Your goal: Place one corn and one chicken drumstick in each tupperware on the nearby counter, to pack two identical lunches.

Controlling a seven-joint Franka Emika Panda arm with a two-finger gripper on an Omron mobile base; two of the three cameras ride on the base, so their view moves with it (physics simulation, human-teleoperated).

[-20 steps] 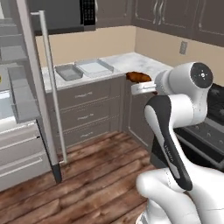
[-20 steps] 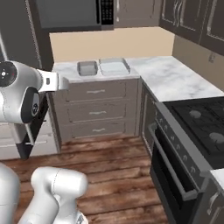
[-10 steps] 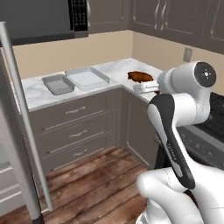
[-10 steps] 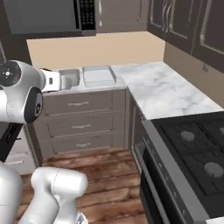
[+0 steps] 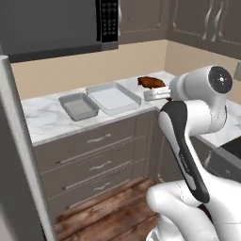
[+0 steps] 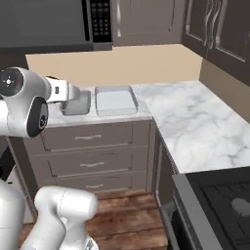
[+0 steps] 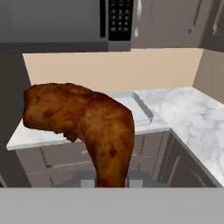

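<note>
Marble-patterned white counter point(image 6: 195, 127) ran along the back wall and turned a corner to the right, over grey drawer fronts point(image 5: 101, 157) with bar handles, while a dark microwave point(image 5: 52, 26) hung above it and wood flooring point(image 5: 106, 214) lay below.

Out in front of the jaws, on the counter, sat the two open trays side by side and just apart: the smaller mid-grey tupperware point(image 5: 78, 105) and the larger pale tupperware point(image 5: 113, 97). Both looked bare inside from the left base camera. From the right base camera the pale tray point(image 6: 115, 99) lay ahead of the hand and to its right, and the grey one was partly hidden behind the wrist.

The gripper point(image 5: 162, 93) was held up in the air at about counter height, short of the counter edge, with its jaws nearly closed on the chicken drumstick point(image 7: 85, 124). In the hand camera the drumstick's narrow end ran down between the finger tips and its thick browned end stood up and leaned to the left, covering part of the pale tray beyond. From the left base camera the drumstick point(image 5: 150, 83) stuck out past the hand towards the counter's corner, clear of both trays.
</note>
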